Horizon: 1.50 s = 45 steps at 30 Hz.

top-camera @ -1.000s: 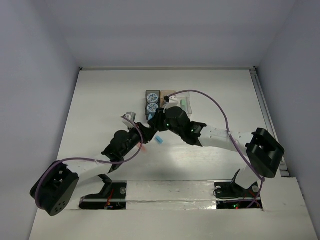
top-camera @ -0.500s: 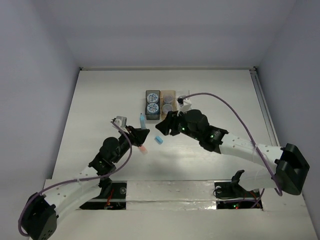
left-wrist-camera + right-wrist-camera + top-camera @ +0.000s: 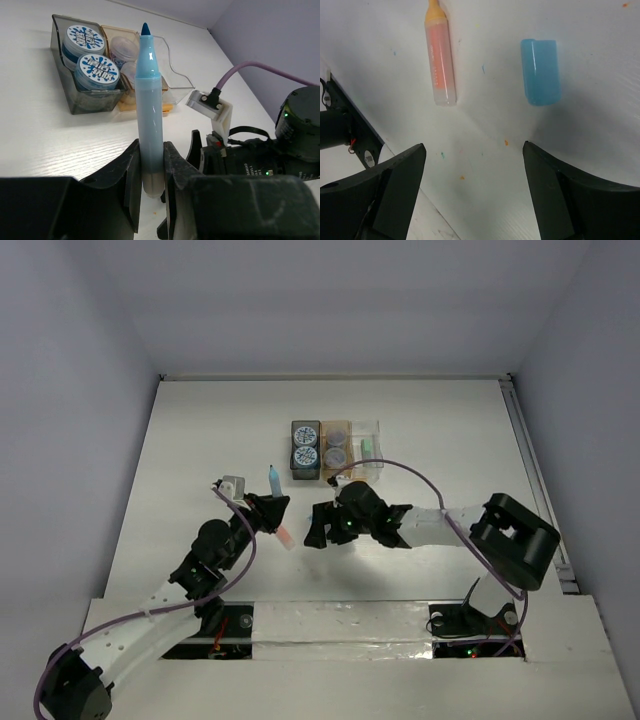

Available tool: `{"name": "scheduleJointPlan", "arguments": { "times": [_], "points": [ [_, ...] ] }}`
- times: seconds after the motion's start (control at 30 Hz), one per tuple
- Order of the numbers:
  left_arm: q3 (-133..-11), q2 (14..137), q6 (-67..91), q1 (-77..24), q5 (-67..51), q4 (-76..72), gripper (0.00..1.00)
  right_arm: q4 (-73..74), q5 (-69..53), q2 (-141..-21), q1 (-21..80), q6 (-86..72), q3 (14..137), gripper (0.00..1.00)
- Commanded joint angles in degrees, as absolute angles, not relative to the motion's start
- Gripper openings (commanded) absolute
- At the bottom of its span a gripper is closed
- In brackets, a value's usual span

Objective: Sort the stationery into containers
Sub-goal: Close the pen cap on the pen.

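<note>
My left fingers (image 3: 270,502) are clamped on the lower barrel of a light blue marker (image 3: 150,100). I hold it upright above the bench (image 3: 200,440), with its bare darker blue tip pointing up. The marker is off the bench, in front of the row of boxes and a little to their left.

My right fingers (image 3: 322,530) are spread wide with nothing between them, hanging low over the bench just right of my left fingers. In the right wrist view a short blue cap (image 3: 540,71) lies flat on the bench ahead of them, nearer the right-hand finger. An orange marker (image 3: 440,55) lies flat ahead of the left-hand finger. The two are apart and not touching. From above, the orange marker sits just beside my left fingers, and my right wrist hides the cap.

The three boxes stand joined in a row farther back on the bench. The dark grey box (image 3: 294,448) on the left holds two discs with blue patterned tops (image 3: 100,70). The tan-orange box (image 3: 347,447) in the middle holds two purple-grey discs (image 3: 337,454). The clear box (image 3: 380,445) on the right holds a green stick (image 3: 367,447).
</note>
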State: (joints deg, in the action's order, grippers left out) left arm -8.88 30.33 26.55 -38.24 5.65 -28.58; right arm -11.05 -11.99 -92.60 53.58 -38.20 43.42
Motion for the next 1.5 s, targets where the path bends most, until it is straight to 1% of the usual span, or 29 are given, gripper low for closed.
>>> {"name": "scheduleJointPlan", "arguments": {
  "times": [0.0,0.27,0.37,0.53,0.73,0.97,1.03,1.17,1.23,1.27,1.3,1.4,1.47],
  "points": [
    [-8.09,30.41,26.01,-38.41,5.28,-30.59,0.0,-18.36,-13.45,-96.05,54.14,-41.04,45.35,0.84],
    [-8.09,29.88,25.84,-38.41,5.36,-30.06,0.0,-20.74,-7.91,-100.98,54.14,-43.15,45.88,0.83],
    [-8.26,30.06,25.84,-38.41,5.45,-29.97,0.0,-18.73,-4.05,-100.73,54.14,-42.89,46.14,0.82],
    [-8.26,29.97,25.66,-38.41,5.45,-30.06,0.0,-14.33,2.53,-99.67,53.62,-41.49,46.41,0.81],
    [-8.35,30.76,25.75,-38.41,5.1,-30.58,0.0,-13.8,4.13,-99.84,51.59,-39.73,46.93,0.83],
    [-8.44,31.47,25.84,-38.41,4.66,-30.76,0.0,-10.55,3.87,-104.32,50.27,-36.21,54.13,0.83],
    [-8.52,31.29,25.84,-38.41,4.75,-30.67,0.0,-8.44,3.78,-105.55,50.27,-35.69,56.07,0.82],
    [-8.53,30.94,25.84,-38.41,4.57,-30.41,0.0,-4.49,4.92,-106.0,50.27,-35.6,57.48,0.75],
    [-8.53,30.94,25.93,-38.41,4.48,-30.5,0.0,-1.77,5.18,-105.73,50.27,-36.03,58.01,0.73],
    [-8.53,31.02,25.93,-38.41,4.4,-30.59,0.0,-1.5,4.92,-105.56,50.27,-36.12,57.92,0.71],
    [-8.53,31.03,26.1,-38.41,4.31,-30.59,0.0,-0.97,4.57,-105.21,50.27,-36.38,57.75,0.65],
    [-8.53,31.03,26.1,-38.41,3.78,-30.85,0.0,2.17,4.13,-105.29,50.27,-36.82,58.62,0.56],
    [-8.53,30.85,26.28,-38.41,3.69,-30.85,0.0,3.25,3.69,-105.29,50.27,-36.91,59.23,0.55]
  ]
}}
